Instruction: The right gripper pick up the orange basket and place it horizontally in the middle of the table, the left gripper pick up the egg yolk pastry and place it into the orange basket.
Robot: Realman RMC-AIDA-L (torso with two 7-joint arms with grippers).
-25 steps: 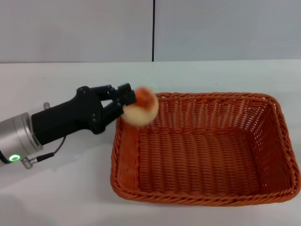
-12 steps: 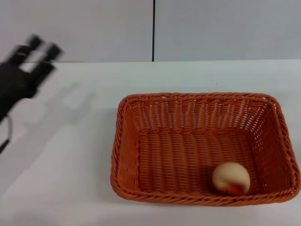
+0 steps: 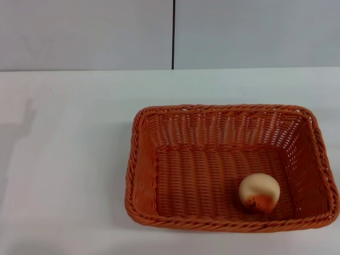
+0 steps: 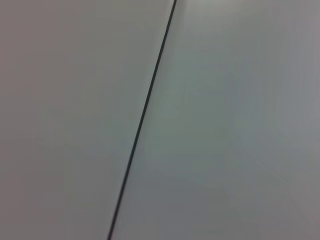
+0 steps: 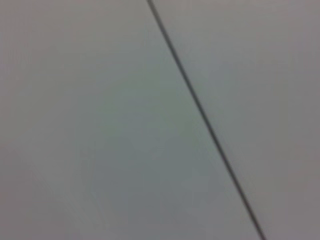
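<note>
In the head view the orange basket [image 3: 228, 164] lies lengthwise on the white table [image 3: 69, 159], a little right of centre. The egg yolk pastry [image 3: 258, 193] rests inside it on the woven floor, near the front right corner, its orange-red patch facing the front. Neither gripper shows in any view. Both wrist views show only a pale grey wall with a dark seam.
A grey wall panel with a vertical dark seam [image 3: 173, 34] stands behind the table's far edge. Bare white tabletop spreads to the left of the basket and behind it.
The left gripper let go of the pastry at the basket's left rim, drew back to the upper left and left the view. The pastry rolled to the basket's front right part.
</note>
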